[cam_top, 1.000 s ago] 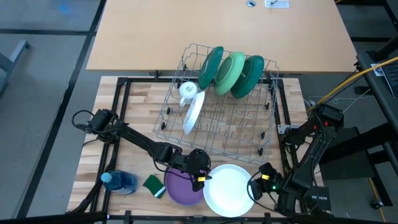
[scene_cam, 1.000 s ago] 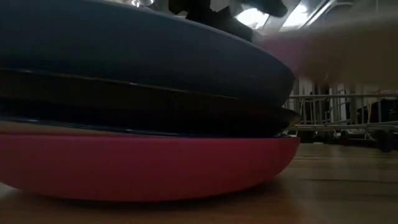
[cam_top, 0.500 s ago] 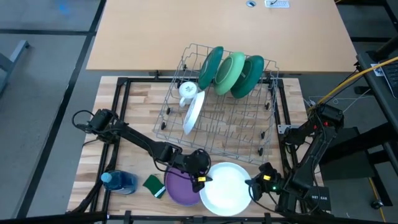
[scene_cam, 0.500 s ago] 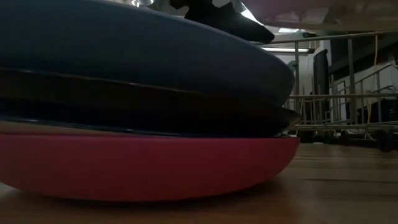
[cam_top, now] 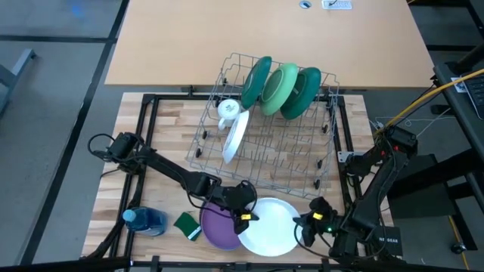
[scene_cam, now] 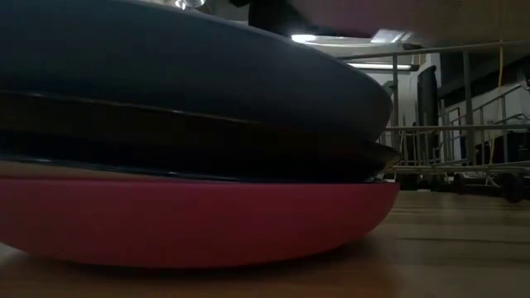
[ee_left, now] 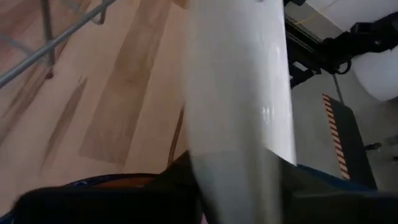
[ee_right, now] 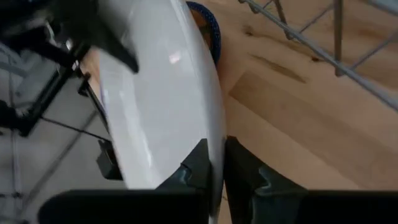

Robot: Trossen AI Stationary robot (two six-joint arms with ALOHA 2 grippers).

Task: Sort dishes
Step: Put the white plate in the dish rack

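You had three green plates (cam_top: 281, 89) standing in the wire rack (cam_top: 266, 160), one white plate (cam_top: 235, 137) tilted there beside a single white mug (cam_top: 228, 110), one white plate (cam_top: 270, 227) lifted, one purple plate (cam_top: 218, 227) atop its stack, one sponge (cam_top: 187, 224), and one blue bottle (cam_top: 146, 221).

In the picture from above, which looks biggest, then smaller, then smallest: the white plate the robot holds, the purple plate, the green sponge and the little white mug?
1. White plate, held at its edges by the left gripper and right gripper.
2. Purple plate, though partly covered, so unsure.
3. White mug and green sponge look alike.
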